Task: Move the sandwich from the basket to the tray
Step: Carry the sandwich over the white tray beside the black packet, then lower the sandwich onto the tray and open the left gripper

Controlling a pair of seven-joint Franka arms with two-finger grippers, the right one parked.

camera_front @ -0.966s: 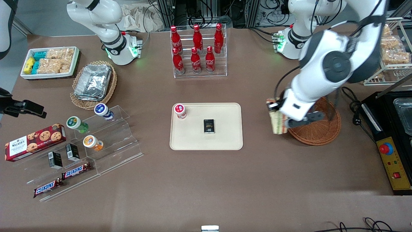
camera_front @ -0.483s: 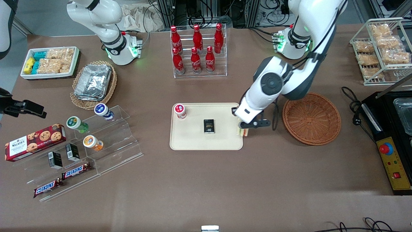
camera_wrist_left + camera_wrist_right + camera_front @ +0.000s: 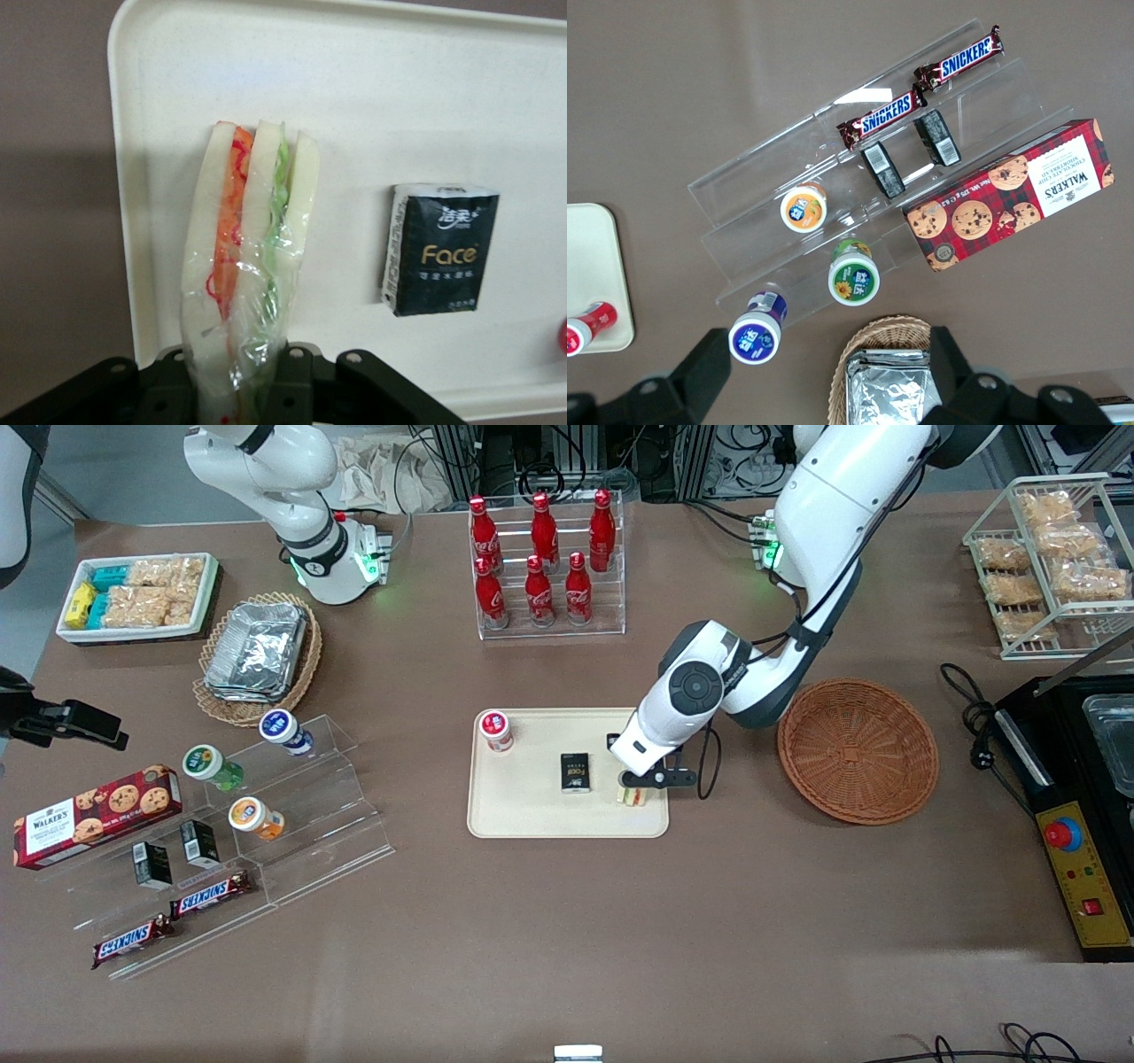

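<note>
In the left wrist view the sandwich (image 3: 248,266) is seen wrapped in clear film, a detail lost in the front view. A brown table (image 3: 549,921) carries the tray (image 3: 523,810), with the basket (image 3: 858,749) empty beside it. The sandwich is clamped between the gripper (image 3: 634,790) fingers, above the tray's edge nearest the basket.

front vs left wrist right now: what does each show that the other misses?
Front only: the empty round reddish-brown wicker basket, the red-capped small bottle standing on the tray, the rack of red cola bottles.
Left wrist only: the sandwich's orange, red and green layers under clear wrap, gripper shut on it.
Both: the wrapped triangular sandwich over the cream rectangular tray, beside the black tissue pack.
</note>
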